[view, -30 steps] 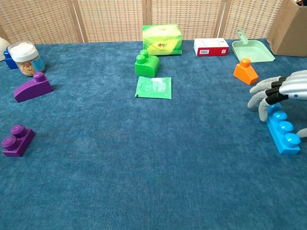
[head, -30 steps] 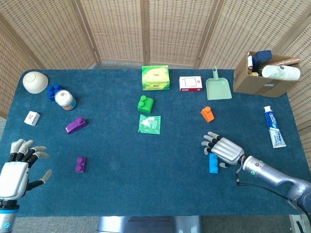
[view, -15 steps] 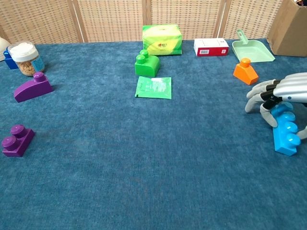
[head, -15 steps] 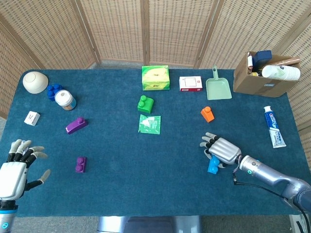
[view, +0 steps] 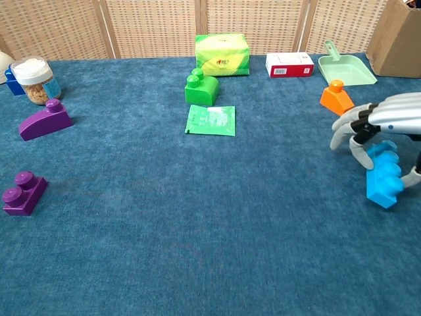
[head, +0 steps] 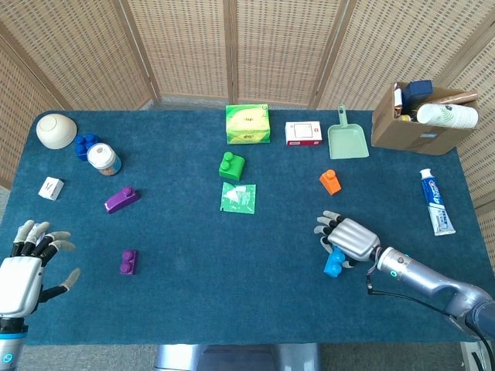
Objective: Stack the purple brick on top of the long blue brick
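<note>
Long blue brick (view: 384, 179) sits under the right hand (view: 381, 122), whose curled fingers grip its far end, hiding that part. Left hand (head: 25, 267), fingers spread and holding nothing, is partly cut off at the near counter (head: 232, 286) edge; purple brick (head: 128, 262) lies just right of it.

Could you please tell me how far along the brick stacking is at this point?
Nothing is stacked yet. The right hand grips the long blue brick, tilted up off the table. The purple brick sits untouched at the far left, and the left hand is open and empty. Picking up the purple brick and stacking it remain.
</note>
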Motion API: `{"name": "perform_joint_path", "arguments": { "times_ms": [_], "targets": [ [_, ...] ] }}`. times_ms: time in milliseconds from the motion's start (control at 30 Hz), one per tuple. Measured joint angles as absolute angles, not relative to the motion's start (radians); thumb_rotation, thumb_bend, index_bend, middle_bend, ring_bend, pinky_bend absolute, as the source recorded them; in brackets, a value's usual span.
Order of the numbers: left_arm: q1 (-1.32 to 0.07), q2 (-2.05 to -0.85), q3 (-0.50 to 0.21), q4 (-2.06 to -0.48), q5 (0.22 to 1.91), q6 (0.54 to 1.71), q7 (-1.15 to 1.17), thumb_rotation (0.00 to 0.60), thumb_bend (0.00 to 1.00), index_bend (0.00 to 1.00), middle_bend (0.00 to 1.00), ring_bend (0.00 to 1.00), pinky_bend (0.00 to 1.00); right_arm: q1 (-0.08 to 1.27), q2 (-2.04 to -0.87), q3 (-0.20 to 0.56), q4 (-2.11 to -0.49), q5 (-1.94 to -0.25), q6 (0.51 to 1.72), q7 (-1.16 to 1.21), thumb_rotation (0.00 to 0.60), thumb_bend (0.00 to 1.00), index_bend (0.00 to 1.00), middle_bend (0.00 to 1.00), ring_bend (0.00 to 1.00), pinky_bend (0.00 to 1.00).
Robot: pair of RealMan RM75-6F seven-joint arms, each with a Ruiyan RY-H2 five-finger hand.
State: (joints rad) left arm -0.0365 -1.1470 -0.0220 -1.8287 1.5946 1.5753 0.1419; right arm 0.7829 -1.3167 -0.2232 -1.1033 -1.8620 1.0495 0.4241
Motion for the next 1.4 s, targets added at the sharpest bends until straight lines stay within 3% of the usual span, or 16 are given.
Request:
{"name": "perform_joint_path", "arguments": {
  "times_ms": [700, 1400],
  "targets": [
    [-0.038, -1.146, -0.026, -1.807, 1.587, 1.574, 0.114, 0.579, 0.32, 0.41, 0.33, 0.14, 0.0, 0.871, -1.253, -0.107, -1.373, -1.82, 0.995, 0.249, 0.6, 0.16, 0.64, 0.25, 0.12, 0.12],
    [-0.029, -1.149, -0.027, -1.748, 1.568, 1.582, 0.039, 0.579, 0.32, 0.41, 0.33, 0.14, 0.0, 1.013, -1.419, 0.022, -1.348, -1.767, 0.875, 0.145, 0.6, 0.16, 0.63, 0.24, 0.12, 0.12]
  ]
}}
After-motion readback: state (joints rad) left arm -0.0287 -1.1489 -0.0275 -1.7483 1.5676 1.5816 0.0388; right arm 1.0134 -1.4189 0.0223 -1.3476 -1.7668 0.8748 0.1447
